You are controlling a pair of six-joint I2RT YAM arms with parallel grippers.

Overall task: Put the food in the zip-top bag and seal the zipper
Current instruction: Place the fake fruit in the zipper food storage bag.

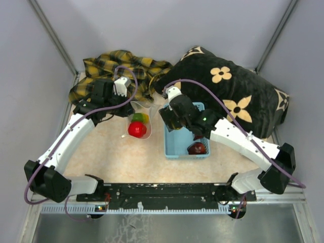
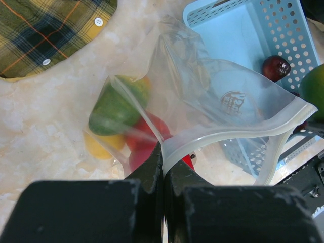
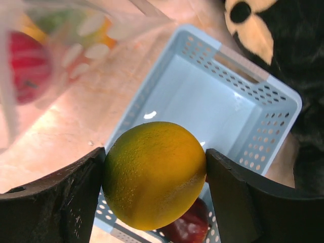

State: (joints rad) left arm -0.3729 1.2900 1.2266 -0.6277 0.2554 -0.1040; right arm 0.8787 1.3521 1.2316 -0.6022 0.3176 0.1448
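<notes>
The zip-top bag (image 1: pixel 141 120) lies left of the light-blue basket (image 1: pixel 174 148), its mouth held open. It holds food: a red fruit (image 1: pixel 136 129), a green piece (image 2: pixel 119 104) and a yellow one (image 2: pixel 100 145). My left gripper (image 2: pixel 163 152) is shut on the bag's whitish zipper (image 2: pixel 238 134) strip; I see no slider. My right gripper (image 3: pixel 154 174) is shut on an orange-yellow fruit (image 3: pixel 152 172) with a green side, held above the basket (image 3: pixel 202 101) near the bag (image 3: pixel 45 55). A dark maroon fruit (image 1: pixel 197 148) lies in the basket and also shows in the left wrist view (image 2: pixel 276 67).
A yellow plaid shirt (image 1: pixel 121 68) lies at the back left, just behind the bag. A black cushion with cream flowers (image 1: pixel 238 93) fills the back right, against the basket's far side. Grey walls close in the table on both sides.
</notes>
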